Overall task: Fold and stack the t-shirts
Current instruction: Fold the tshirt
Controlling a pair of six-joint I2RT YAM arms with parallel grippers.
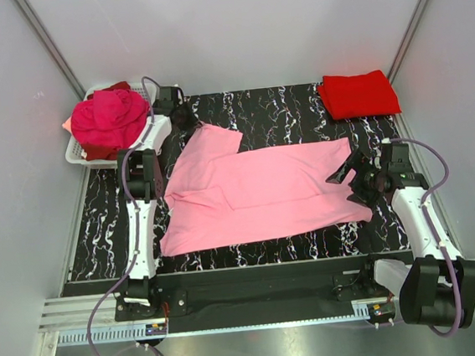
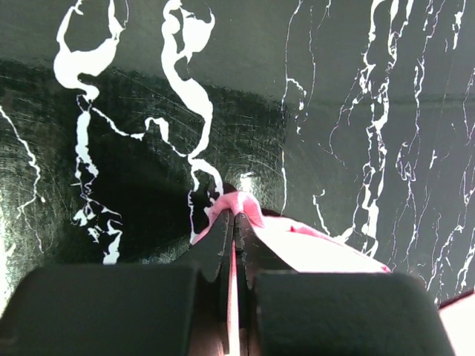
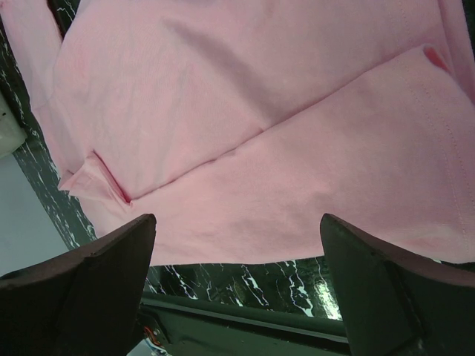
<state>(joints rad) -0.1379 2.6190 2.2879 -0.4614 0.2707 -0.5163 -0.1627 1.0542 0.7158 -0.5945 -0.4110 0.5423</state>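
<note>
The light pink t-shirt (image 1: 255,189) is spread across the middle of the desk (image 1: 289,106), with its far-left tip pinched tight in the left jaws, right by the basket (image 1: 76,152) of magenta shirts (image 1: 110,119). The right jaws are held wide open over its right edge, and a folded red shirt (image 1: 358,94) is parked far right.

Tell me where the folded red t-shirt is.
In the top view, the folded red t-shirt lies at the far right corner of the table, beyond the right pincer and apart from the pink t-shirt.
</note>
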